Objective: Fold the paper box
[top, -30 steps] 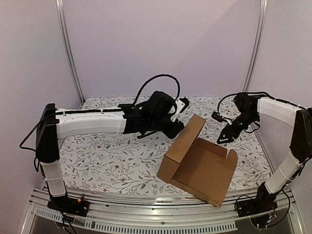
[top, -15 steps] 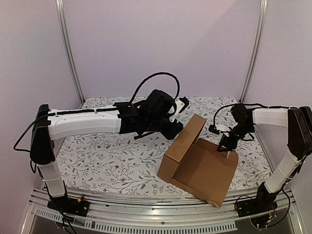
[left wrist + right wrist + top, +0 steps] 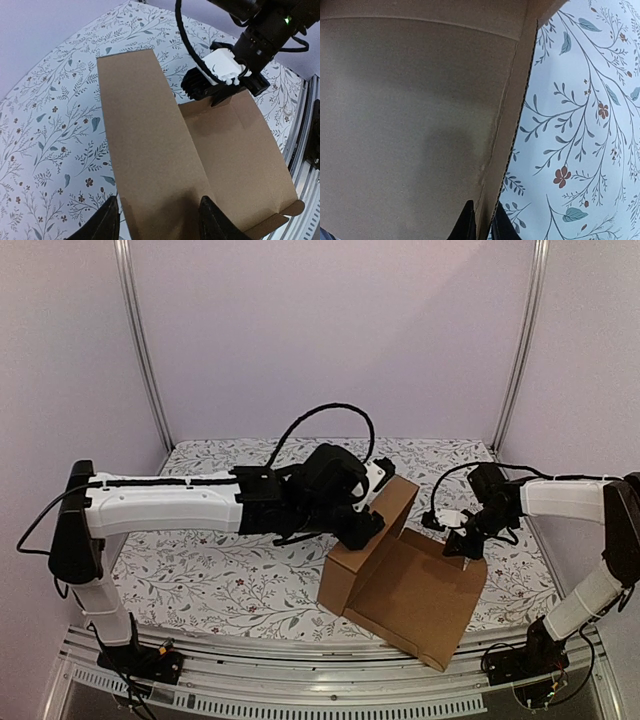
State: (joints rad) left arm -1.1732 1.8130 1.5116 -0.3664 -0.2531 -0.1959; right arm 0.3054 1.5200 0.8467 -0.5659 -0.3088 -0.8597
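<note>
The paper box (image 3: 410, 585) is brown cardboard, partly folded, with one long panel (image 3: 145, 125) standing up on its left and a flat panel lying to the right. My left gripper (image 3: 372, 525) is open just above the raised panel, its fingers (image 3: 111, 215) spread either side of that panel's top (image 3: 159, 200). My right gripper (image 3: 460, 552) is shut on the narrow flap (image 3: 512, 140) at the box's far right edge, one finger on each side (image 3: 482, 210). It also shows in the left wrist view (image 3: 225, 92).
The table has a floral cloth (image 3: 220, 570). Metal frame posts (image 3: 140, 340) stand at the back corners and a metal rail (image 3: 300, 680) runs along the near edge. The box's near right corner (image 3: 440, 660) reaches the table's front edge.
My left arm has reached toward the table's front edge, over the raised panel. My right gripper has come down onto the far flap and shut on it. The box has shifted slightly left.
</note>
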